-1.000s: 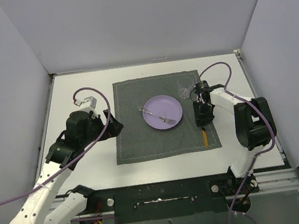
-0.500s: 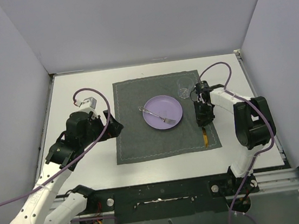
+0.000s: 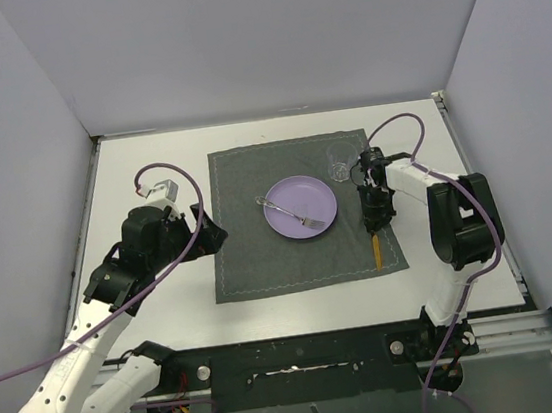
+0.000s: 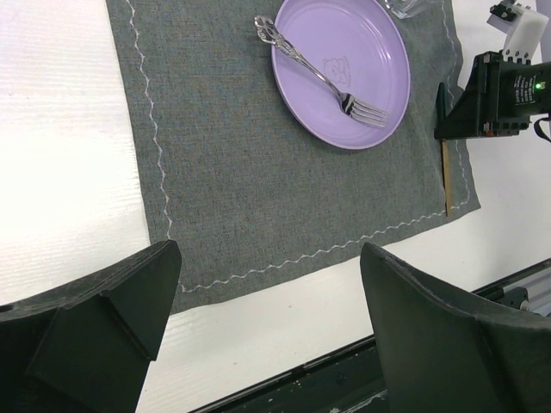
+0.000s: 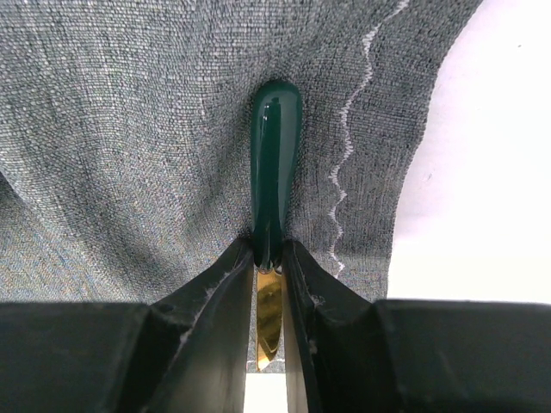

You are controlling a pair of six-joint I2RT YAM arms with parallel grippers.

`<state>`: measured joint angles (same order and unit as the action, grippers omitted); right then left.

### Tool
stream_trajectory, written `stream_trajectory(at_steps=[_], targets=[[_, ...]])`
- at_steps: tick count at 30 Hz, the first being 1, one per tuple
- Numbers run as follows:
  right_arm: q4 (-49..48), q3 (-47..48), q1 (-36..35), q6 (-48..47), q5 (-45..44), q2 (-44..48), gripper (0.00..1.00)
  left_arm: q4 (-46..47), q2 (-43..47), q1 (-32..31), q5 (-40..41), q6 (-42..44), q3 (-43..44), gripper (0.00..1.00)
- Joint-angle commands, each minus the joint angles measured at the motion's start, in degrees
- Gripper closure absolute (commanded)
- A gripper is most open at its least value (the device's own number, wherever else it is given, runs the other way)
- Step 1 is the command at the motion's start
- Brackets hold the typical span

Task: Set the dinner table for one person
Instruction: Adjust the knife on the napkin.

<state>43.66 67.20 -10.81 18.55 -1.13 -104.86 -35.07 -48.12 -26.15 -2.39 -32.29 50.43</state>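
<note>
The white dinner table (image 3: 168,310) carries a dark grey placemat (image 3: 262,259). A purple plate (image 3: 301,206) sits at the mat's middle with a silver fork (image 3: 290,211) lying across it. My right gripper (image 3: 374,217) is at the mat's right edge, shut on the green handle of a knife (image 5: 275,146) that lies on the cloth. Its gold blade (image 5: 269,318) shows between the fingers and points toward the near edge (image 3: 376,253). My left gripper (image 3: 209,237) hovers open and empty over the mat's left edge (image 4: 271,284).
A clear glass (image 3: 338,169) stands on the mat's far right corner, just beyond the right gripper. The metal rail front edge (image 3: 303,344) runs along the near side. Grey walls enclose the table on three sides.
My right gripper with the knife has shifted slightly toward the far side. The left arm has barely moved.
</note>
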Motion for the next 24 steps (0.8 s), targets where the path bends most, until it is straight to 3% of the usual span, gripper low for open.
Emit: stream_trajectory(at_steps=[1,13,24], targets=[[-1.2,1.4,0.3,0.6,-2.2,0.6,1.00,0.8,1.4,0.2,0.4,1.1,0.8,0.14],[9.0,7.4,-5.9,-2.4,-7.9,13.4,1.00,1.6,1.3,0.2,-0.9,0.6,-0.3,0.15],[17.3,13.9,-16.7,-15.1,-16.1,12.2,1.00,1.4,2.0,0.2,-1.1,0.6,-1.5,0.15]])
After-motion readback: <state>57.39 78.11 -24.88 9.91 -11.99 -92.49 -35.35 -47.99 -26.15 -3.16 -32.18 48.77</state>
